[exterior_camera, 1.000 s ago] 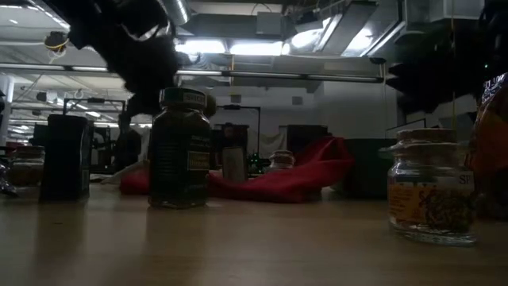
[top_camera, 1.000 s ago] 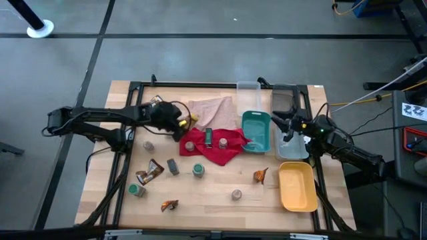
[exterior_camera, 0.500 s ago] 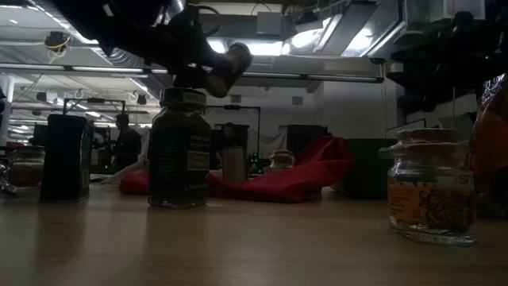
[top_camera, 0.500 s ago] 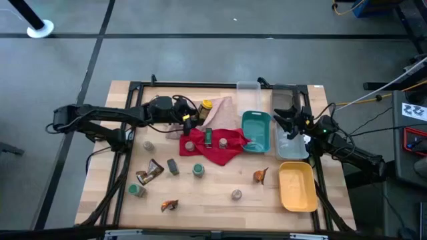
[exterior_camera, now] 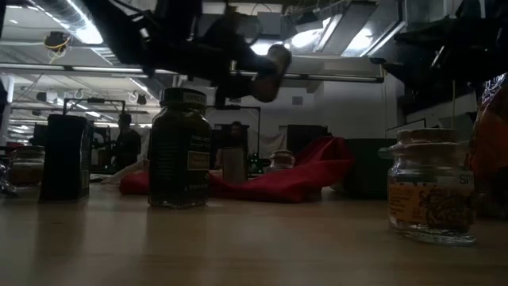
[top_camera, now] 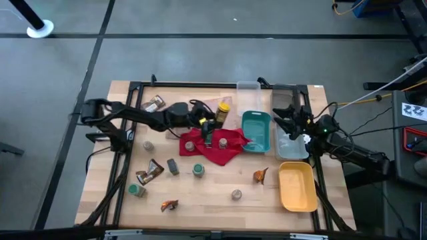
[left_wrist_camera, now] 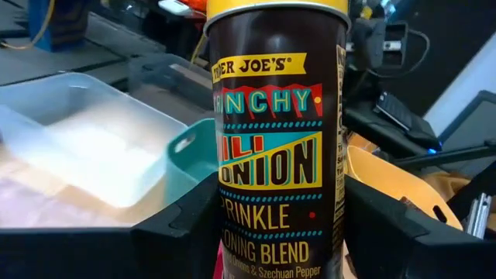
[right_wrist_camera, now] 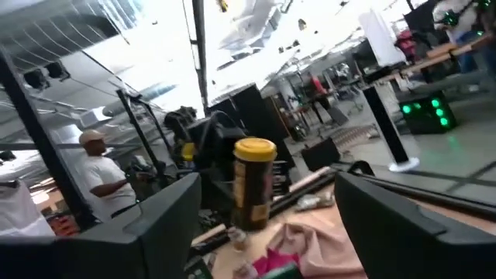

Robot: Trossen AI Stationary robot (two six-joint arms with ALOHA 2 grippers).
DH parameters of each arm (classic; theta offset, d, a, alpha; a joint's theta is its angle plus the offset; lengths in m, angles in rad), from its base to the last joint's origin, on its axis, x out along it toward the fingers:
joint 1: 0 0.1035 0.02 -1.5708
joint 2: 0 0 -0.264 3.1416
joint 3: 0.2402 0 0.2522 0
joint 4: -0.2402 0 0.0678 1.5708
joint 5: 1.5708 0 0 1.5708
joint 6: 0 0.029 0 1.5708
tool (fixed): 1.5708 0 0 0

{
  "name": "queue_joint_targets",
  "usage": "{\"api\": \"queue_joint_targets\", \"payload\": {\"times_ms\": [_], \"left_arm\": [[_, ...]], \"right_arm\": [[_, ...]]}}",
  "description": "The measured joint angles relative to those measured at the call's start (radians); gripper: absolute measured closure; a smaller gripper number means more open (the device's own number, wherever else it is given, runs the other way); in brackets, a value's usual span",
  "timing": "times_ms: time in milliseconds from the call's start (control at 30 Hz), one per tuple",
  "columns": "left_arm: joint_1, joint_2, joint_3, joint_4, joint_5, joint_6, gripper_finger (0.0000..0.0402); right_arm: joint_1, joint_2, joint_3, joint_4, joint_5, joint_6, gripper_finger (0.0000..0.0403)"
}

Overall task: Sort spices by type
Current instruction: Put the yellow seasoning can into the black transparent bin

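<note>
1. The yellow-capped bottle is what we find first in the high view, held above the beige cloth near the upper middle of the frame, clamped in the left gripper. The red cloth lies just below it, with small jars on it. More jars and brown-orange sachets are scattered over the wooden table in the lower half. At right we see the teal tray, the clear tray and the yellow tray. The right gripper hangs over the clear tray, jaws apart, holding nothing.

2. In the low view we see the bottle tilted in the upper middle, carried by the dark left arm. A dark jar stands left of centre, and a clear jar stands at right.

3. In the left wrist view the bottle fills the centre, its printed label facing us, gripped between the two dark fingers. Behind it we see the clear tray, the teal tray and the yellow tray.

4. In the right wrist view we see the bottle in mid-frame between that gripper's spread fingers, well apart from them. A person stands at left.
</note>
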Motion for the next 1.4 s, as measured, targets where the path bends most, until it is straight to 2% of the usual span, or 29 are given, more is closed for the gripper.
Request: {"api": "queue_joint_targets", "payload": {"times_ms": [133, 333, 567, 767, 867, 967, 1100, 1400], "left_arm": [[-0.028, 0.073, 0.089, 0.002, 0.001, 0.001, 0.0197], [-0.041, 0.146, 0.186, 0.002, 0.0, 0.001, 0.0197], [-0.041, 0.181, 0.236, 0.003, 0.0, -0.004, 0.0197], [-0.041, 0.185, 0.24, 0.0, 0.0, 0.014, 0.0196], [-0.041, 0.185, 0.24, -0.018, 0.0, 0.022, 0.0196], [-0.043, 0.185, 0.24, -0.063, 0.0, 0.037, 0.0196], [-0.056, 0.185, 0.24, -0.119, 0.0, 0.075, 0.0196], [-0.108, 0.186, 0.24, -0.222, 0.001, 0.157, 0.0196]], "right_arm": [[0.0, 0.087, 0.007, 0.016, 0.008, 0.0, 0.0115], [0.0, 0.232, 0.051, 0.093, -0.051, -0.001, 0.0116], [0.0, 0.387, 0.088, 0.212, -0.112, -0.029, 0.0116], [0.0, 0.51, 0.146, 0.218, -0.125, -0.072, 0.0116], [0.0, 0.569, 0.203, 0.215, -0.189, -0.107, 0.0116], [0.0, 0.624, 0.29, 0.205, -0.3, -0.127, 0.0116], [0.0, 0.698, 0.441, 0.047, -0.38, -0.215, 0.0116], [0.0, 0.865, 0.782, -0.605, -0.406, -0.543, 0.0116]]}}
